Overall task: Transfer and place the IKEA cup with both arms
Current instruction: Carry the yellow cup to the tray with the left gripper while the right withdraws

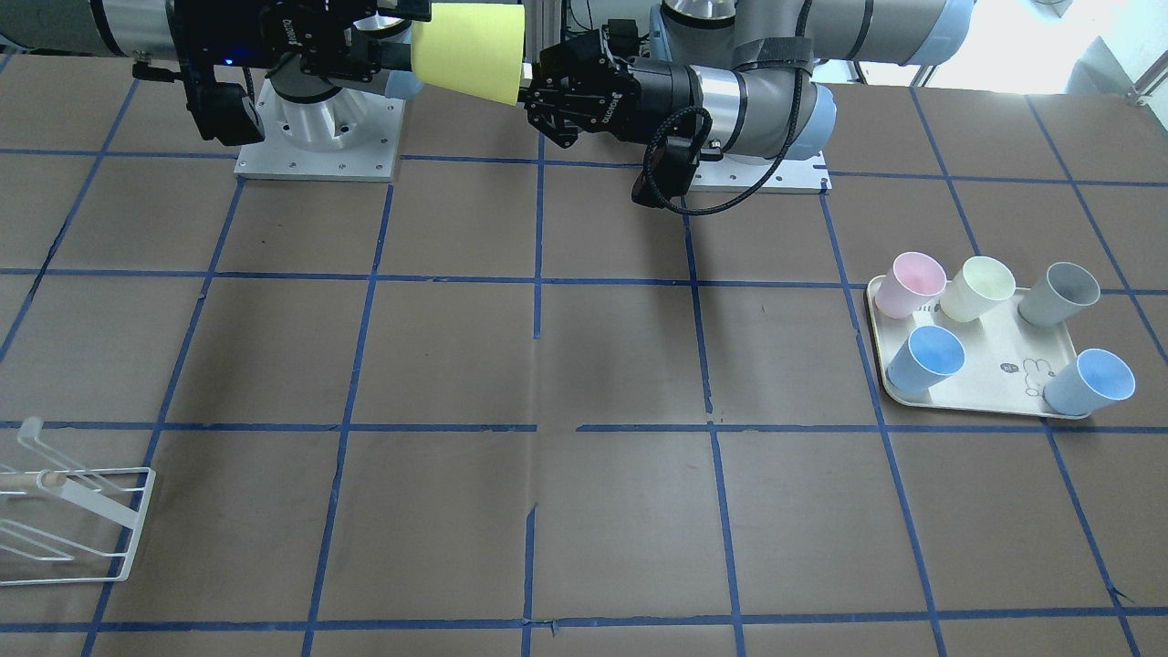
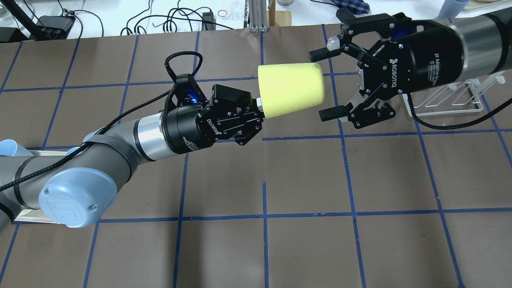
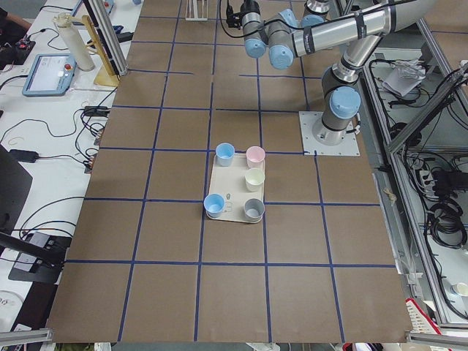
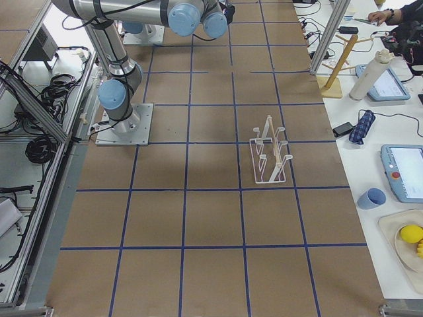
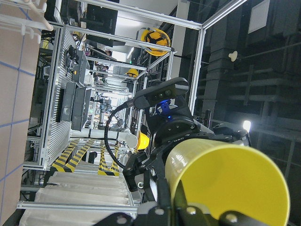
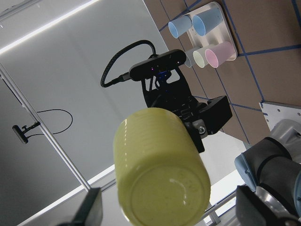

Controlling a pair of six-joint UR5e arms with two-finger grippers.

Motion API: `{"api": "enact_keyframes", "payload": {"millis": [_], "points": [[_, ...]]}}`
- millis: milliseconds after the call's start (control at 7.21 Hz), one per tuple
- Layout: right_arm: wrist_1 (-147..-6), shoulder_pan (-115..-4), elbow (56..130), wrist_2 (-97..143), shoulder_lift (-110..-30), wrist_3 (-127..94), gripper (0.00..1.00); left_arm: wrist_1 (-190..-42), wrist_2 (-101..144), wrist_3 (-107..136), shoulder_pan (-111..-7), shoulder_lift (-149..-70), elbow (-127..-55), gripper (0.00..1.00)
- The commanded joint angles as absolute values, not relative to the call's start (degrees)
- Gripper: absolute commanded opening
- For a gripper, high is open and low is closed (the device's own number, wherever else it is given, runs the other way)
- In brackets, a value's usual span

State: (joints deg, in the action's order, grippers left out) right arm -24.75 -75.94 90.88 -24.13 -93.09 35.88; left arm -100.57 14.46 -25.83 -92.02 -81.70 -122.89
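Observation:
The yellow-green IKEA cup [image 2: 290,91] hangs on its side in the air between the two arms. My left gripper [image 2: 258,108] is shut on its rim, with one finger inside the mouth. My right gripper [image 2: 327,83] is open, with its two fingers on either side of the cup's closed base end and a gap on each side. In the front-facing view the cup [image 1: 470,50] lies between the right gripper [image 1: 406,36] and the left gripper [image 1: 538,87]. The right wrist view shows the cup's base [image 6: 160,183] between its fingers [image 6: 89,212].
A cream tray [image 1: 995,388] holds a pink cup [image 1: 912,283], a pale cream cup [image 1: 976,287], a grey cup [image 1: 1058,292] and two light blue cups [image 1: 926,358]. A white wire rack [image 1: 73,525] stands on the table's other side, below my right arm [image 2: 452,96].

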Motion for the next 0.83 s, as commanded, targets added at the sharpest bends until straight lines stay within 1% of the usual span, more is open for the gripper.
{"api": "enact_keyframes", "payload": {"millis": [0,277,693], "points": [[-24.8,-75.9,90.9,-24.0,-93.1,35.9,1.0,-100.7,13.9,-25.4,-91.8,-81.0,-122.8,0.0],[-24.8,-75.9,90.9,-24.0,-93.1,35.9,1.0,-99.4,4.5,-19.7,-89.0,-80.9,-121.0,0.0],[-24.8,-75.9,90.9,-23.9,-93.1,35.9,1.0,-99.3,1.0,-18.6,-86.1,-81.0,-120.9,0.0]]}}
